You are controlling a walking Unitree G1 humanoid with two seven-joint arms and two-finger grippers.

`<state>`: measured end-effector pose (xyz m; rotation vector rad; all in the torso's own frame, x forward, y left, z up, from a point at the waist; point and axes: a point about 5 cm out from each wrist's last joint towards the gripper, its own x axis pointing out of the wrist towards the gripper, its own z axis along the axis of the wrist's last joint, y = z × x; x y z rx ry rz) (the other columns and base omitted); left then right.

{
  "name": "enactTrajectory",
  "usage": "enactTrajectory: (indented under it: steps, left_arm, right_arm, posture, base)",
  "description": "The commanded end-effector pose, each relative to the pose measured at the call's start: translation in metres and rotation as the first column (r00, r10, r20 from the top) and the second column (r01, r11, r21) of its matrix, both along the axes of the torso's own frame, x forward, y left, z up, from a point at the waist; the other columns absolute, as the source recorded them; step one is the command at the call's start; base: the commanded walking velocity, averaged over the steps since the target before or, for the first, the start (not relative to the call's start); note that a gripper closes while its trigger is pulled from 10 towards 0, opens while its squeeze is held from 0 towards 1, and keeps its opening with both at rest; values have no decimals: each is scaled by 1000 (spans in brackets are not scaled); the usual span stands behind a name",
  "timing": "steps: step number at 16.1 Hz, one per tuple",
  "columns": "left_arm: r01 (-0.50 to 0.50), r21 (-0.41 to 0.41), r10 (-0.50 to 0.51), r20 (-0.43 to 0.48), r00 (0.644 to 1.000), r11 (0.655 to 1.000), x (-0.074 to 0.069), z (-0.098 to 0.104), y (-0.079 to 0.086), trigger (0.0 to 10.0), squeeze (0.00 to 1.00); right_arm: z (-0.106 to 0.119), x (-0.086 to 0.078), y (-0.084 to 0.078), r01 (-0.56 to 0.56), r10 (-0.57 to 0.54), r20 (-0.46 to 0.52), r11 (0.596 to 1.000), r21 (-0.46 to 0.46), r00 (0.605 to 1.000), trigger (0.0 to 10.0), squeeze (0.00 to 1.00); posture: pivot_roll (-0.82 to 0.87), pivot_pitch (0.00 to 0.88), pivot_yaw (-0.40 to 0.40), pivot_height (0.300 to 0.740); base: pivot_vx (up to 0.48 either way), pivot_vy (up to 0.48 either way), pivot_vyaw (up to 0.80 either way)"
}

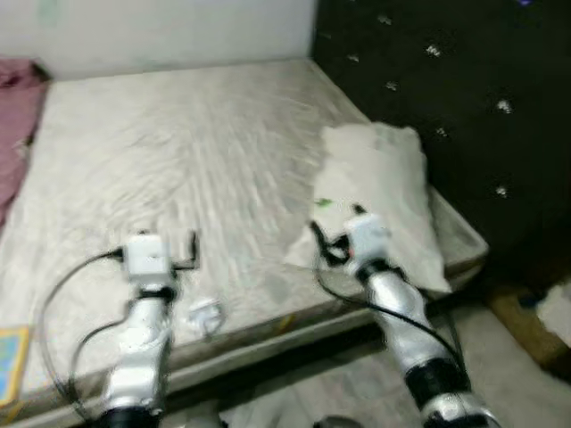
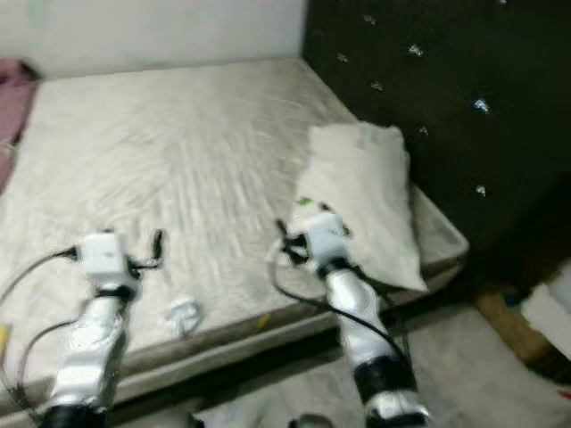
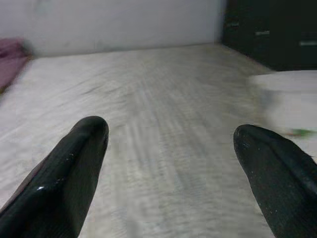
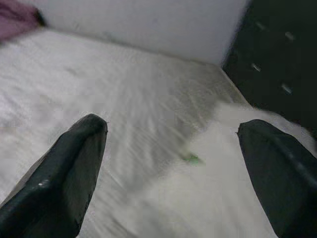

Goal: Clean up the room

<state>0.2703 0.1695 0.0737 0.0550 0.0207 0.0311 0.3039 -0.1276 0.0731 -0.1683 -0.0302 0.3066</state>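
Pillow [image 1: 379, 192] lies on the bed [image 1: 178, 160] beside the headboard [image 1: 446, 80], soft and light, best pinched at its near corner; right tool [image 4: 173, 163] and left tool [image 3: 171, 163] both released.

I see a white pillow [image 1: 379, 192] lying flat on the bed [image 1: 178, 152] by the dark headboard [image 1: 446, 80], slightly rumpled, with a small green mark [image 1: 323, 203] at its left edge.

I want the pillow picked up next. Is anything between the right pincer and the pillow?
Nothing visible. The right pincer is open right over the near edge of the pillow, with only a tiny green mark printed on it.
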Motion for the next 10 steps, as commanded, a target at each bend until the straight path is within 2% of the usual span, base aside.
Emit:
enactTrajectory:
  steps: [1,2,3,5,6,8,10]
  left_arm:
    - [-11,39,10,13,1000,999,-2,-1,8,10000,0]
    - [34,38,-36,54,998,999,-2,3,6,10000,0]
    - [66,14,-67,64,996,998,-3,5,3,10000,0]
    - [57,16,-58,51,997,998,-3,4,1,10000,0]
    - [11,59,-14,46,999,998,-3,3,3,10000,0]
    - [-15,38,14,23,1000,999,-3,-1,8,10000,0]
    - [-26,38,25,14,1000,999,-3,-2,10,10000,0]
  right_arm:
    - [6,2,0,15,-15,40,1000,12,999,10000,0]
    - [7,2,-1,43,-42,58,999,-4,997,10000,0]
    - [6,1,-4,74,-70,60,995,-64,996,10000,0]
    - [2,-3,-2,2,-2,14,1000,13,1000,10000,0]
    - [2,-4,-4,24,-24,20,1000,12,1000,10000,0]
    - [0,-4,1,0,0,19,999,-33,1000,10000,0]
    - [2,-5,5,-37,37,19,999,-2,999,10000,0]
  posture:
    - [53,34,-75,740]
    - [53,36,-74,740]
    - [50,37,-71,740]
    - [50,37,-68,740]
    - [50,37,-68,740]
    - [52,41,-69,740]
    - [52,41,-69,740]
  base:
    - [0,0,0]
    - [0,0,0]
    - [0,0,0]
    - [0,0,0]
    - [0,0,0]
    - [0,0,0]
    - [0,0,0]
